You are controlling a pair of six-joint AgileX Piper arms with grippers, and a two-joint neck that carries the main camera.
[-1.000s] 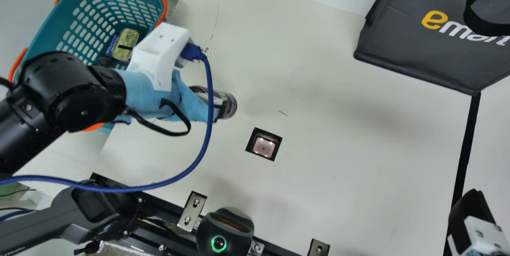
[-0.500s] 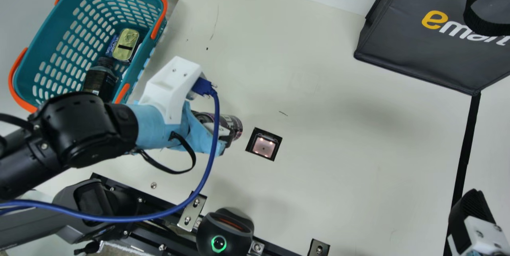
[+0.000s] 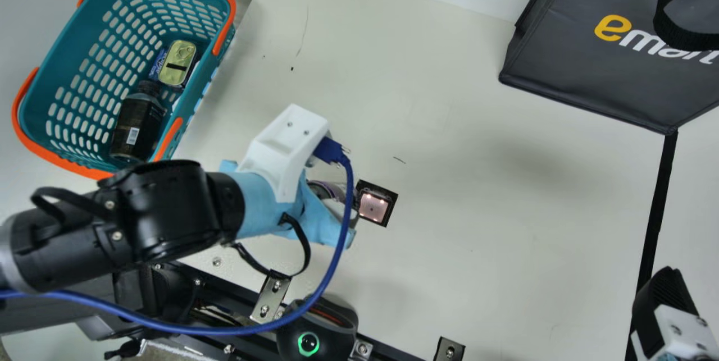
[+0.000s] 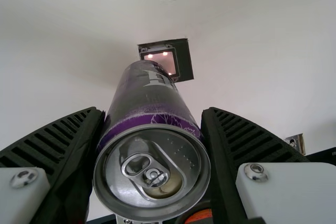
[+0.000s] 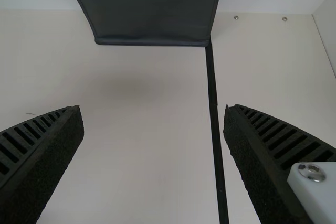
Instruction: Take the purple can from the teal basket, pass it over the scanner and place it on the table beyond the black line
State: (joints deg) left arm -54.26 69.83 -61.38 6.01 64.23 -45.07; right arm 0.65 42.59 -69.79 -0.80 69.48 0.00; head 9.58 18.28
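At the scanner's (image 3: 372,209) ten o'clock edge, main view: purple can (image 4: 149,98), smooth metal cylinder, ring-pull lid, clamped between ribbed fingers of left gripper (image 3: 337,212). Ten o'clock: teal basket (image 3: 62,58), slotted walls; holds dark bottle (image 3: 136,125), flat gold tin (image 3: 177,63). Two o'clock: dark fabric bag (image 3: 573,63). Four o'clock: right gripper (image 3: 667,296), fingers wide apart.

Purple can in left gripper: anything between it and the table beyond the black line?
Nothing visible blocks a run from can over scanner, then across the middle of the black line. In the main view, bag and right gripper flank it.
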